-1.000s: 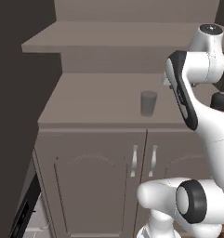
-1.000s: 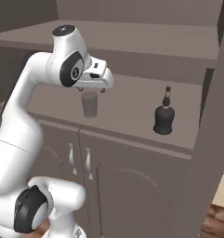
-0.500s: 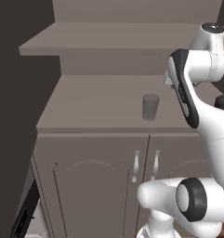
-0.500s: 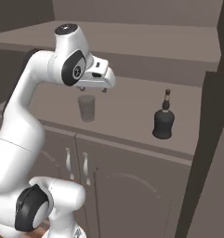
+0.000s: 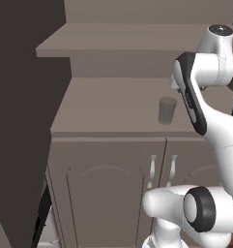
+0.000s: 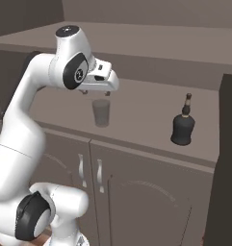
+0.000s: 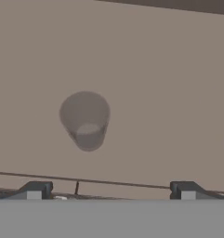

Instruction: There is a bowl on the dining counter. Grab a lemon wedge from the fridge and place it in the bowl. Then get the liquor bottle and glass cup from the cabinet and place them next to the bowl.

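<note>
- While the gripper (image 7: 111,189) hangs over the cabinet (image 6: 151,178) shelf, its two fingers stand wide apart and hold nothing.
- The glass cup (image 7: 85,119) stands upright on the shelf, just below the gripper and not touching it.
- The liquor bottle (image 6: 182,124) stands upright on the same shelf, well off to the gripper's right.

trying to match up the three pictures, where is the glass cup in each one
Left base view: glass cup right of centre on the cabinet shelf, beside the white arm.
Right base view: cup left of centre, just below the hand; the liquor bottle stands apart to its right.
Hand view: cup left of centre, seen from above.
Shared landmark: the shelf's front edge under the cup.
</note>
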Controlling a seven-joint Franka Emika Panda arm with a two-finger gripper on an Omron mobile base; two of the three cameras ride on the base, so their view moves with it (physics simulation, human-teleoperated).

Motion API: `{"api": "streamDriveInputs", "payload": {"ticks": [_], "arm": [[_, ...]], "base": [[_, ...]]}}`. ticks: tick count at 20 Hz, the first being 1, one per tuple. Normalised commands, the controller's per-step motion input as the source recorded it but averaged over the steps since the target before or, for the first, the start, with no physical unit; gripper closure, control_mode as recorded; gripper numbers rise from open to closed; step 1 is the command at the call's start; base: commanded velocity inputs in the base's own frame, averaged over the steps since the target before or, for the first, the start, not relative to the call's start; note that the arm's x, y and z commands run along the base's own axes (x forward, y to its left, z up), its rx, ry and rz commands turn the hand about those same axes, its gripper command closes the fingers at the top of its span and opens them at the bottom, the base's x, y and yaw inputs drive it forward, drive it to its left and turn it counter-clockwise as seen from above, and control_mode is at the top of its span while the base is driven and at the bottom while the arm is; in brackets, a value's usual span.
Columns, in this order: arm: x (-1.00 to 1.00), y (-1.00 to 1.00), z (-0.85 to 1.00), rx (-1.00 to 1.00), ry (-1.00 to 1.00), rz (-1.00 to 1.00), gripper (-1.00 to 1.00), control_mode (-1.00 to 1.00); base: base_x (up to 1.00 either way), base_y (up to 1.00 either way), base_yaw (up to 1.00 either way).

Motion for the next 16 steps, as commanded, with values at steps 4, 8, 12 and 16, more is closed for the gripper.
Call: {"api": "streamDriveInputs", "payload": {"ticks": [4,8,12,16], "arm": [[0.00,0.00,0.00,0.00,0.00,0.00,-1.00,1.00],[-0.03,0.12,-0.58,0.00,0.00,-0.02,-1.00,-1.00],[-0.08,0.31,-0.91,0.00,0.00,0.00,-1.00,-1.00],[-0.03,0.15,-0.63,0.01,-0.01,-0.03,-1.00,-1.00]], "base": [[0.00,0.19,0.00],[0.00,0.00,0.00],[0.00,0.00,0.00],[0.00,0.00,0.00]]}}
